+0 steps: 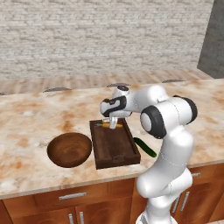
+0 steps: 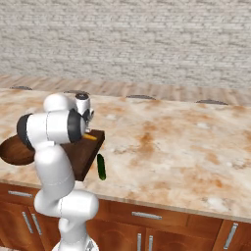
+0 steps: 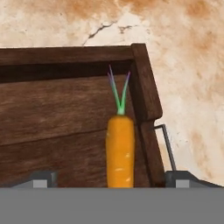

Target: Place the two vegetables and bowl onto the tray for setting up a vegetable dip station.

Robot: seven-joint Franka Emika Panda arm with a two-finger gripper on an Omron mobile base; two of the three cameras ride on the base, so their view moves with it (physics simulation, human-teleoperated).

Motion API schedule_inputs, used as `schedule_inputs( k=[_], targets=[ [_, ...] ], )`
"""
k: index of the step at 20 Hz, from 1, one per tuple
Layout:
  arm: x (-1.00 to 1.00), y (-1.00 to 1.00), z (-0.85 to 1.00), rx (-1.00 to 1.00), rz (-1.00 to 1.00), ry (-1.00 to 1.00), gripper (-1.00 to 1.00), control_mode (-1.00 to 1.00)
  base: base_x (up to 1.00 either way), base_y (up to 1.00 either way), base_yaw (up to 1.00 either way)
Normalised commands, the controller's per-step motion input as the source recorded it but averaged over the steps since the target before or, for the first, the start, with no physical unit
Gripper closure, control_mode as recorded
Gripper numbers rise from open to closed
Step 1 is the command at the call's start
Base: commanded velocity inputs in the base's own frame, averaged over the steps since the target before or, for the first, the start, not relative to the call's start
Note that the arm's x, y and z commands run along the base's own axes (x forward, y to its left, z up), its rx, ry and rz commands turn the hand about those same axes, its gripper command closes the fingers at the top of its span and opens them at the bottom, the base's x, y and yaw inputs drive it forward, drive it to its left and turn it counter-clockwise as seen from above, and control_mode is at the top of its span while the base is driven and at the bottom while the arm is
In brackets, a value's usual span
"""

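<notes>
- Surface: a table (image 1: 35, 113) topped with polished beige marble veined in rust brown. Brown wooden cabinet fronts with slim metal pulls (image 1: 72, 196) run beneath its front edge.
- Room: a pale grey-white brick wall (image 1: 100, 30) closes the space behind the table. A band of light wooden floor (image 1: 87, 81) lies between wall and table.
- Round, wide, reddish-brown wooden bowl (image 1: 69, 149): it stands upright on the table, just beside the left long side of the tray. Its inside is smooth and dark.
- Dark brown rectangular wooden tray (image 1: 114, 146): raised rim, plank-grained floor, thin metal handle at the short end (image 3: 167, 146). It lies flat on the table near the front edge, one short end facing the cabinets.
- Small slim orange carrot (image 3: 120, 151): smooth and bright, with a thin green sprout that turns purple at its tips. It lies flat on the tray floor at the far short end, close against the rim.
- Hand (image 1: 110, 124): it sits directly over the carrot. Its dark fingertips (image 3: 41, 178) stand wide apart on either side of the carrot and hold nothing.
- Dark green cucumber-like vegetable (image 1: 145, 147): long, glossy and slender. It lies on the table just beside the right long side of the tray, outside the rim.
</notes>
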Motion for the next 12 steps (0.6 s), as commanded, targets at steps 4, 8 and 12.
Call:
schedule_inputs(
  k=[4,8,12],
  targets=[
    [-0.28,0.00,0.49,0.00,-0.01,0.02,-1.00,-1.00,0.00,0.00,0.00],
    [-0.53,-0.19,0.44,0.00,-0.13,0.03,-1.00,-1.00,0.00,0.00,0.00],
    [-0.48,-0.28,0.33,0.02,-0.20,0.01,-1.00,-1.00,0.00,0.00,0.00]
  ],
)
